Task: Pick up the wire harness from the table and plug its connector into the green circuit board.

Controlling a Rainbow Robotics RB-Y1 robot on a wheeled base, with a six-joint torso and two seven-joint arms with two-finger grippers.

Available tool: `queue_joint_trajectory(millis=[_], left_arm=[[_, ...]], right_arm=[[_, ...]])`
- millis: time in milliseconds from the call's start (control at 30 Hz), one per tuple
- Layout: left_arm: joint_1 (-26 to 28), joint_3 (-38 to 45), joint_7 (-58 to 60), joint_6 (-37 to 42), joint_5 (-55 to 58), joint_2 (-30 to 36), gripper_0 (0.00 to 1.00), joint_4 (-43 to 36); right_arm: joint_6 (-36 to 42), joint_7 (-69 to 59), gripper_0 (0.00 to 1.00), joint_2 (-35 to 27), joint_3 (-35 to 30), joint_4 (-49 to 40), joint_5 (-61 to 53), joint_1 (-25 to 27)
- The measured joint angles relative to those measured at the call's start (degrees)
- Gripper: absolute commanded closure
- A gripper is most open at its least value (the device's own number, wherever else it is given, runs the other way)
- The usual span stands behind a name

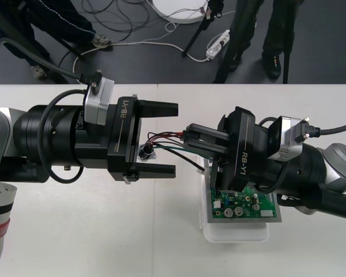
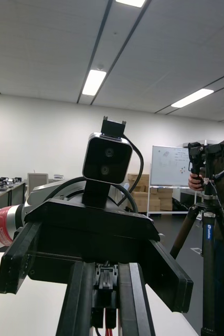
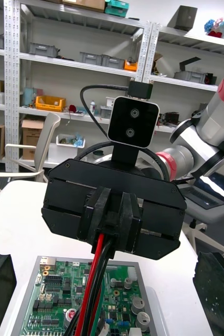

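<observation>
Overhead, your left pincer (image 1: 176,139) sat just left of the frame's centre, reaching in from the left edge with its two black fingers (image 1: 161,108) spread wide and gripping nothing. The wire harness (image 1: 163,137) hung in the gap between those fingers. Its round metal socket (image 1: 145,152) lay deep in the gap, close to the pincer's body and nearer the lower finger; I could not tell whether it touched either one. From the socket the red, black and green wires ran rightward past the left fingertips and straight into your right pincer (image 1: 187,138).

That right pincer came in from the right edge and stood just right of centre, its tips facing the left pincer's tips. It was closed on the harness. In the left wrist view its two fingers were pressed together around the red and black wires (image 3: 95,273), which came out from between them toward the camera. In the right wrist view its own fingers (image 2: 77,299) rose close together near the middle, with a dark piece and a red strand between them.

The green circuit board (image 1: 242,205) lay on its white base (image 1: 236,234) in the lower right of the front view, just beneath the right pincer's body. No part of the harness was seated in it. Both pincers were held above the pale surface (image 1: 75,231).
</observation>
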Motion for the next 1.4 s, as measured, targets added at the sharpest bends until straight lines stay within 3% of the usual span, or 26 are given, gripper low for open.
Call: queue_joint_trajectory(millis=[33, 100, 133, 1067, 1167, 1200, 1233, 1267, 1300, 1400], left_arm=[[0.0, 0.0, 0.0, 0.0, 0.0, 0.0, 0.16, 0.0], [0.0, 0.0, 0.0, 0.0, 0.1, 0.0, 0.84, 0.0], [0.0, 0.0, 0.0, 0.0, 0.2, 0.0, 1.00, 0.0], [0.0, 0.0, 0.0, 0.1, 1.3, 0.0, 1.00, 0.0], [0.0, 0.0, 0.0, 0.1, 1.3, 0.0, 1.00, 0.0], [0.0, 0.0, 0.0, 0.1, 1.3, 0.0, 1.00, 0.0], [0.0, 0.0, 0.0, 0.1, 1.4, 0.0, 1.00, 0.0], [0.0, 0.0, 0.0, 0.1, 1.4, 0.0, 1.00, 0.0], [0.0, 0.0, 0.0, 0.1, 1.4, 0.0, 1.00, 0.0], [0.0, 0.0, 0.0, 0.1, 1.5, 0.0, 1.00, 0.0]], right_arm=[[0.0, 0.0, 1.00, 0.0, 0.0, 0.0, 0.0, 0.0], [0.0, 0.0, 1.00, 0.0, 0.0, 0.0, 0.0, 0.0], [0.0, 0.0, 1.00, 0.0, 0.0, 0.0, 0.0, 0.0], [-0.2, 0.0, 1.00, 0.0, 0.0, 0.0, 0.0, 0.0], [-0.2, 0.0, 0.41, 0.0, 0.0, 0.0, -0.1, 0.0], [-0.1, 0.0, 0.33, 0.0, 0.0, 0.0, -0.2, 0.0], [-0.1, 0.0, 0.33, 0.0, 0.0, 0.0, -0.5, 0.0], [-0.1, 0.0, 0.10, 0.0, 0.0, 0.0, -0.8, 0.0], [-0.1, 0.0, 0.02, 0.0, 0.0, 0.0, -1.0, 0.0], [0.0, 0.0, 0.00, 0.0, 0.0, 0.0, -1.2, 0.0]])
